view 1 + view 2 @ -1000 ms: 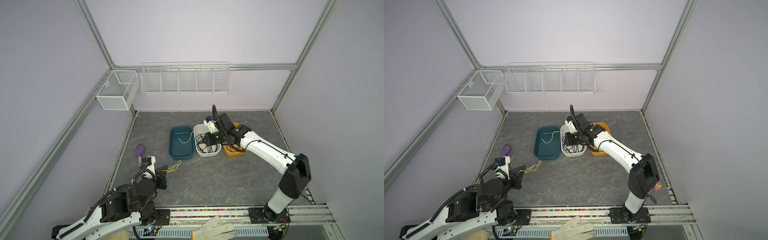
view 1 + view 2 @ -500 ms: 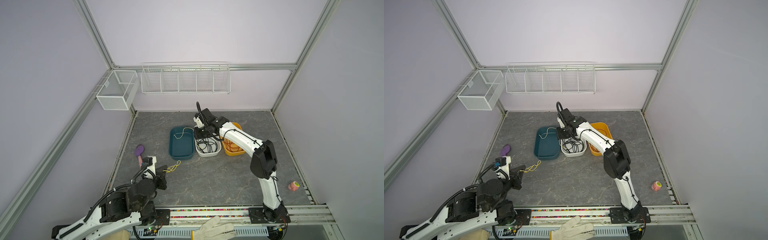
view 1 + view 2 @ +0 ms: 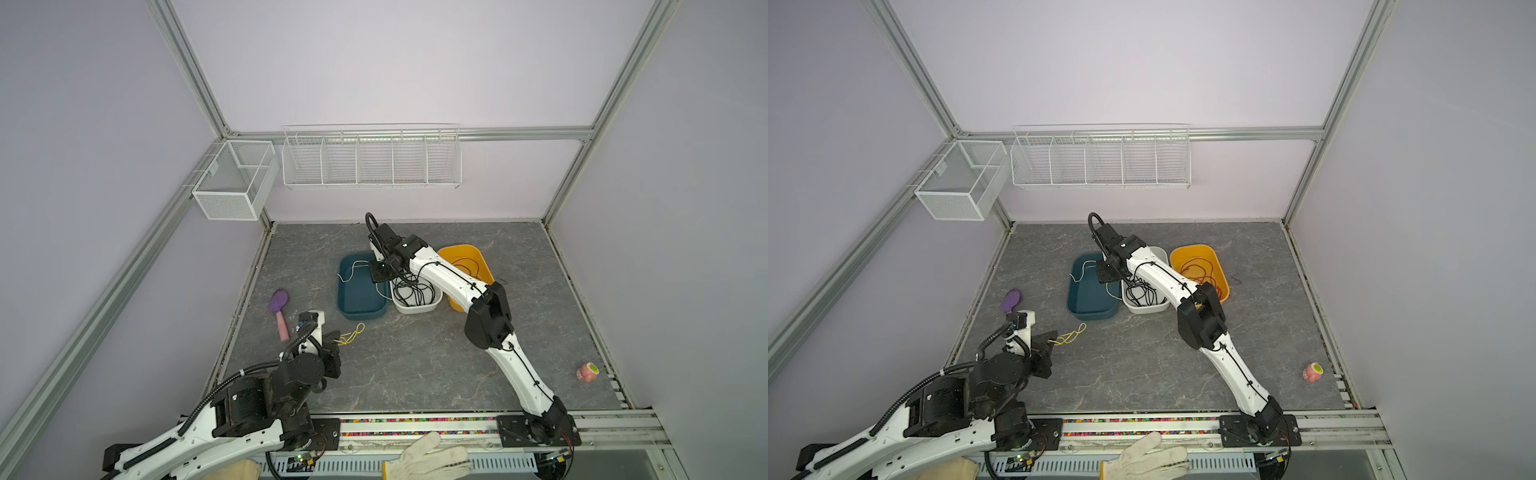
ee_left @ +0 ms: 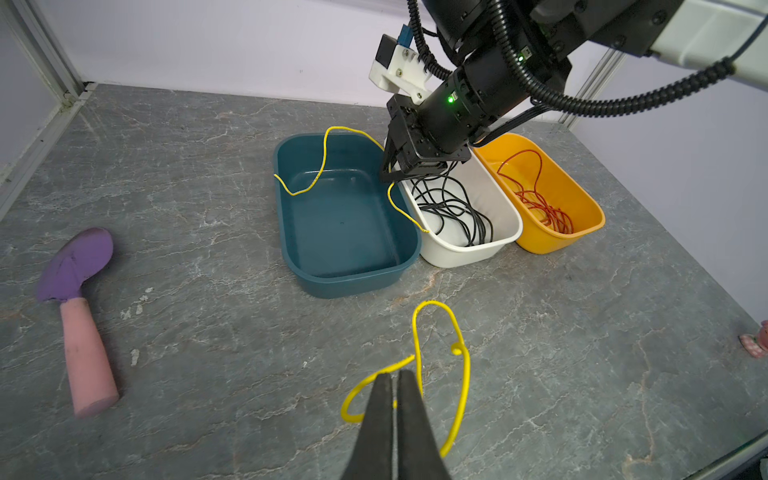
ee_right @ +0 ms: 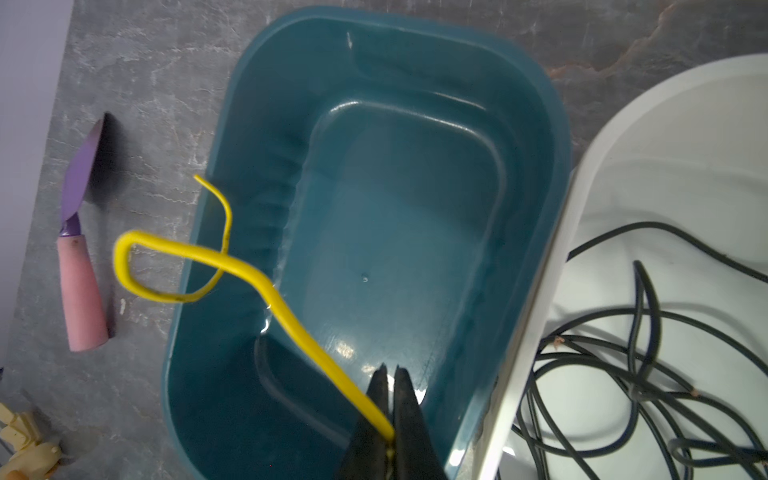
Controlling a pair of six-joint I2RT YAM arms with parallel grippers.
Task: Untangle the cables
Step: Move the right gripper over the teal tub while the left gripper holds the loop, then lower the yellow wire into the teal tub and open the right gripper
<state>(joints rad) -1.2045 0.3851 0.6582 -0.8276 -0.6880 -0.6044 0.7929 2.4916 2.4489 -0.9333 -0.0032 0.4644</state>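
My right claw [image 5: 390, 368] grips a yellow cable [image 5: 307, 340] over the teal bin [image 5: 415, 62]. My left claw [image 4: 395, 374] grips a second yellow cable [image 4: 432, 303] above the tabletop [image 4: 208, 332].

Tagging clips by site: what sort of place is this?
Probably a lab robot cell: bare walls in a metal frame, robot arms bolted to a rail, and cables lying in plastic tubs.
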